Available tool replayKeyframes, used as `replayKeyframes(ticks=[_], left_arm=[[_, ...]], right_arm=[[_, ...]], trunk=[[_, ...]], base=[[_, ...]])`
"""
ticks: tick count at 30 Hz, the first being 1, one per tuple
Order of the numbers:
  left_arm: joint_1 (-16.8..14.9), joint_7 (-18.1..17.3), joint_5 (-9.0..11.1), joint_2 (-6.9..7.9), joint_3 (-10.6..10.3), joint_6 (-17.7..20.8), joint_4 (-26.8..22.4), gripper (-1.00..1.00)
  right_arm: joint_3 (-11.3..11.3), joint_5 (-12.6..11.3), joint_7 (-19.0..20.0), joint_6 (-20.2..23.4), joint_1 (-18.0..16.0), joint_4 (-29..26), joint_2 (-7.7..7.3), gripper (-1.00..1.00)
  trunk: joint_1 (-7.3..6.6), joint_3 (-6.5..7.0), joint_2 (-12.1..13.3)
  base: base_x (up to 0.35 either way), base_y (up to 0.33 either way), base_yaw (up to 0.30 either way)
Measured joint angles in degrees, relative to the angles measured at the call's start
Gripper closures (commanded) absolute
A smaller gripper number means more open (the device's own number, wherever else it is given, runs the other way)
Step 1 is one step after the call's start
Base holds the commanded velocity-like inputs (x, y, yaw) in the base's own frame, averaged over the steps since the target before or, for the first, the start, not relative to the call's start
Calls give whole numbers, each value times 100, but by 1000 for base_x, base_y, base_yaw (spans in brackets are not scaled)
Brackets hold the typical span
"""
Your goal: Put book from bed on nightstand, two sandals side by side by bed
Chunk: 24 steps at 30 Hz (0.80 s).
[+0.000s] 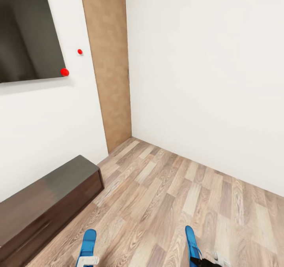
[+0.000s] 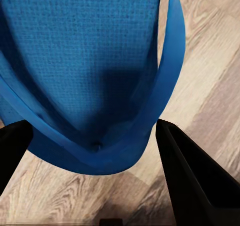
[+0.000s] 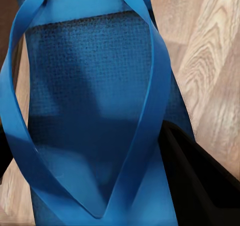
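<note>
The head view looks down into a corner of the bedroom: 2 white walls (image 1: 205,81) meet beside a tall light-brown wooden panel (image 1: 108,61), a dark flat screen (image 1: 25,30) hangs on the left wall with 2 small red dots (image 1: 64,72) near its lower corner, and a long low dark-brown wooden dresser (image 1: 47,204) stands against that wall. At the bottom edge of that view 2 bright-blue flat flip-flop sandals appear, the left sandal (image 1: 88,245) above a pale piece of the left end effector (image 1: 87,261) and the right sandal (image 1: 192,246) above the dark right end effector (image 1: 205,262), both well apart from each other and raised over the light-brown wood-plank floor (image 1: 165,196). The wrist views give what the head view cuts off. In the left wrist view the blue textured sole and thin strap (image 2: 90,70) sit between 2 black fingers (image 2: 195,176) that stand spread at either side of the sandal's end; whether they press on it I cannot tell. In the right wrist view the sandal's V-shaped strap (image 3: 100,110) lies close against a black finger (image 3: 200,181), the grip itself hidden. The floor between the dresser's end and the right wall lies open and bare up to the corner.
</note>
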Motion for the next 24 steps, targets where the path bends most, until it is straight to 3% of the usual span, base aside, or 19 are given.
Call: replayKeyframes(ticks=[5, 24], left_arm=[[0, 0, -5, -5, 0, 7, 0, 100], [0, -1, -6, -6, -2, 16, 1, 100]], right_arm=[[0, 0, 2, -1, -1, 1, 0, 100], [-4, -1, 4, -1, -1, -2, 0, 100]], trunk=[[0, 0, 0], [-417, 341, 761]], base=[[0, 0, 287], [0, 0, 287]])
